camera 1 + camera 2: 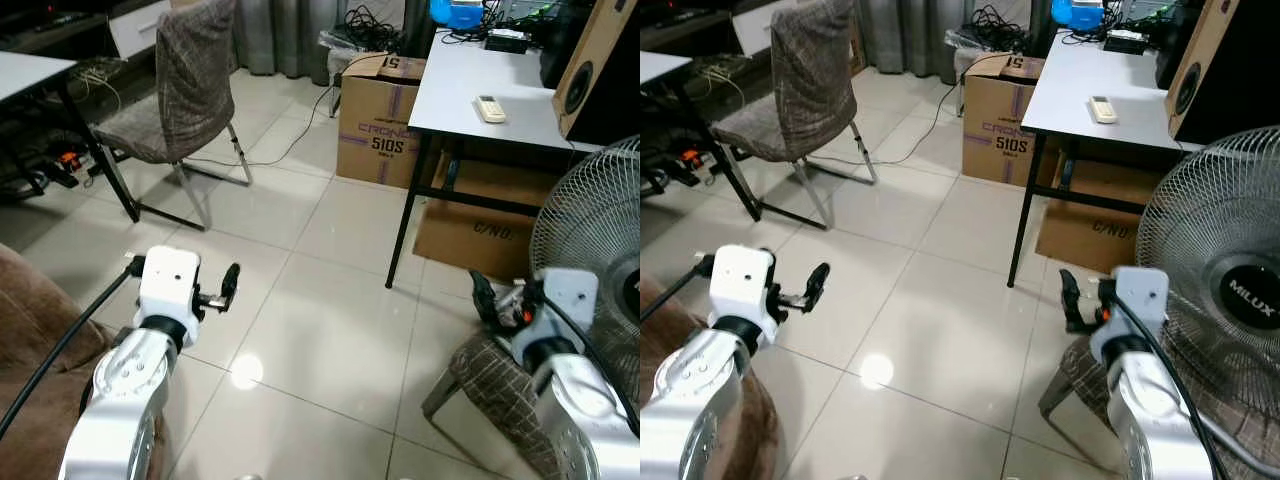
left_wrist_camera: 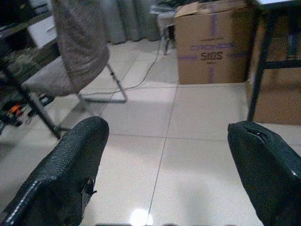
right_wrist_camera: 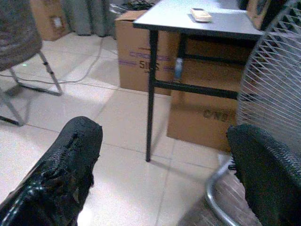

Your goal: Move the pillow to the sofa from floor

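**Both arms raised over bare tile, jaws wide and holding nothing**

I have the left gripper [image 1: 230, 285] up in front of me over the tiled floor [image 1: 330, 340], jaws spread wide with nothing between them; the left wrist view looks past both black fingers [image 2: 66, 174] at open tile. The right gripper [image 1: 1072, 298] is up as well, jaws also wide apart and empty, hanging above a checked fabric seat [image 1: 495, 385] at my right, just beside a standing fan [image 1: 1220, 290].

I cannot make out the pillow on the stretch of floor I can see. A brown upholstered edge [image 1: 30, 330], apparently the sofa, sits at my lower left beside the left arm.

Ahead stand a fabric-covered chair [image 1: 175, 95], a cardboard box [image 1: 378, 125] and a white bench [image 1: 480, 90] carrying a remote control [image 1: 490, 108].
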You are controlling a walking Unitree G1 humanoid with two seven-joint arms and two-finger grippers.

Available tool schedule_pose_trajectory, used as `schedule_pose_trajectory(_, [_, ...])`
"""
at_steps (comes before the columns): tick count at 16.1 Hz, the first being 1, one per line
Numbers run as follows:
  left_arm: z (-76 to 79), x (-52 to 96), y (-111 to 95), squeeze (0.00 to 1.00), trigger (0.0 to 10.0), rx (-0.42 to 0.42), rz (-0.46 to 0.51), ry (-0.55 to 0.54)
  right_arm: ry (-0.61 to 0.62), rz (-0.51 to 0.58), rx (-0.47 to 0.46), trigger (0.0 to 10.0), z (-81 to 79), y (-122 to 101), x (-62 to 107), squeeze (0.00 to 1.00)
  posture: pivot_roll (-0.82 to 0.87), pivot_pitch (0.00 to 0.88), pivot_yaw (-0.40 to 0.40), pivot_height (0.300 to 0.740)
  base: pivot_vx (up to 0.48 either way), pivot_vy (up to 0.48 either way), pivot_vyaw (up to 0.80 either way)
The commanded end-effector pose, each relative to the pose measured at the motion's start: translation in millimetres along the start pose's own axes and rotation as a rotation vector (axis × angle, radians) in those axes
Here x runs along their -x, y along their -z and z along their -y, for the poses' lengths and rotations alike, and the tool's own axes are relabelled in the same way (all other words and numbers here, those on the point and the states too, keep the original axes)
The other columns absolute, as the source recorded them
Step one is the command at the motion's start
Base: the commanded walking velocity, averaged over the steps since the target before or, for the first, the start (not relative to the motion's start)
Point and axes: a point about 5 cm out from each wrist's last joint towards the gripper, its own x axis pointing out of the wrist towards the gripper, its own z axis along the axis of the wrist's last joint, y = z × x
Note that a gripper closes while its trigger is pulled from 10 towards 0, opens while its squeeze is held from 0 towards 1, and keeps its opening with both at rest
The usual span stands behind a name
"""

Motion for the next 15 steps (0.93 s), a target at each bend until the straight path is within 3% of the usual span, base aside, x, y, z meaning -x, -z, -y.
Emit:
schedule_pose_trajectory(1, [-2.9, 2.2, -5.0, 0.98, 10.0, 0.002, 0.017, -0.028, -0.025, -0.007, 0.007, 10.0, -3.6, -0.9, -4.1, 1.0, 0.03, 0.0, 0.017, 0.74, 0.0, 0.0, 0.0])
schedule_pose_trajectory(8, [-0.5, 0.0, -5.4, 0.98, 10.0, 0.004, 0.026, -0.036, -0.071, -0.032, -0.002, 10.0, -16.1, 4.0, -7.0, 1.0, 0.03, 0.0, 0.015, 0.74, 0.0, -0.274, 0.0])
schedule_pose_trajectory(15, [4.8, -12.1, -8.6, 0.98, 10.0, -0.008, 0.032, 0.024, 0.027, -0.028, 0.005, 10.0, -4.3, 4.6, 3.0, 1.0, -0.01, 0.0, 0.073, 0.74, 0.0, -0.293, 0.0])
